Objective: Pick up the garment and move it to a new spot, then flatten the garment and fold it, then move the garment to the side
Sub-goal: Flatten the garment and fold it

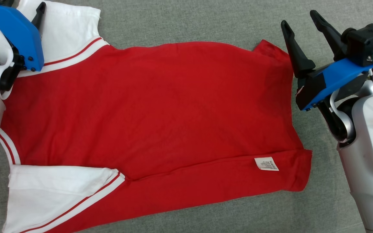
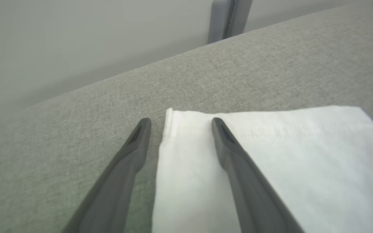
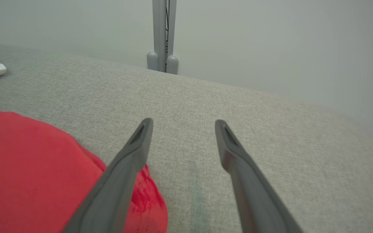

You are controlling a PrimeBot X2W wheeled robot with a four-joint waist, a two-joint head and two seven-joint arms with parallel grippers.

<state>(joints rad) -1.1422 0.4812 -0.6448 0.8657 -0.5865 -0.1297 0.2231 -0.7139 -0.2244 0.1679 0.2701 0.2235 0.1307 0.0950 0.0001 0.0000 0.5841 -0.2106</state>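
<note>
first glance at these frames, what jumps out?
A red shirt with white sleeves lies spread across the grey surface, a white label near its lower right hem. The right claw stands open beside the shirt's upper right corner; the left claw is open over the edge of the upper left sleeve.

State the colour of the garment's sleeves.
White short sleeves with a thin red stripe, on the red garment; clearest in head view.
</note>
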